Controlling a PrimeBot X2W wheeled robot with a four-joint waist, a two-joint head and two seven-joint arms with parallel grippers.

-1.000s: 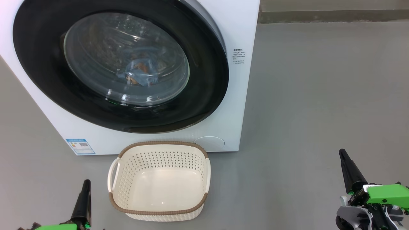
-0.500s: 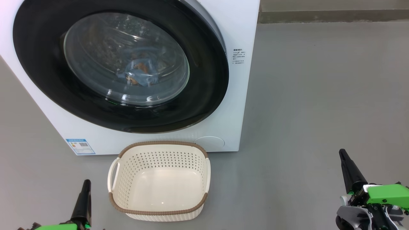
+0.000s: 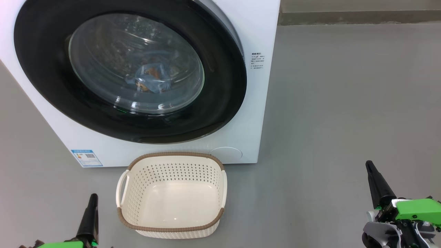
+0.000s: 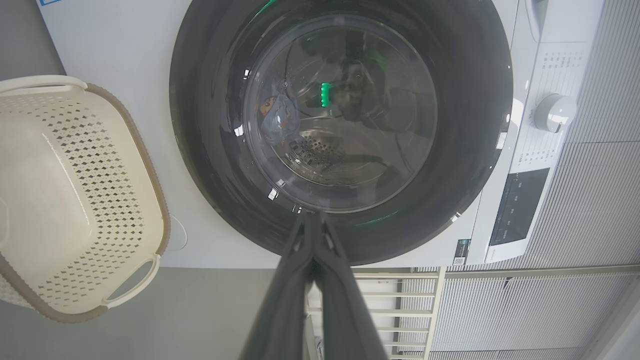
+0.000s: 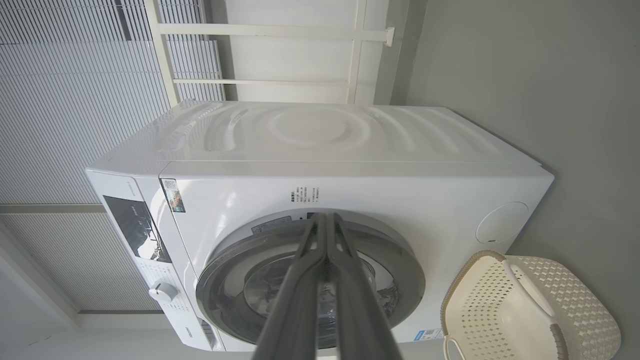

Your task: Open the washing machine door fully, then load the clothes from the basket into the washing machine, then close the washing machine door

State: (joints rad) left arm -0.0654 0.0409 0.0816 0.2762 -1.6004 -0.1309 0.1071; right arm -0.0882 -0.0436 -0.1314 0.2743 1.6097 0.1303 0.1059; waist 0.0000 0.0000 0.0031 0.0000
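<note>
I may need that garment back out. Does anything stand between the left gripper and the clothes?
Yes: the washing machine door, seemingly shut, covers the clothes seen through its glass. The left gripper hangs low beside the basket.

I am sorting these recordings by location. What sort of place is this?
Most likely a laundry corner, at home or in a test room: a white front-loading washing machine stands on a plain grey floor, a small basket sits before it, and ribbed wall panels stand behind.
</note>
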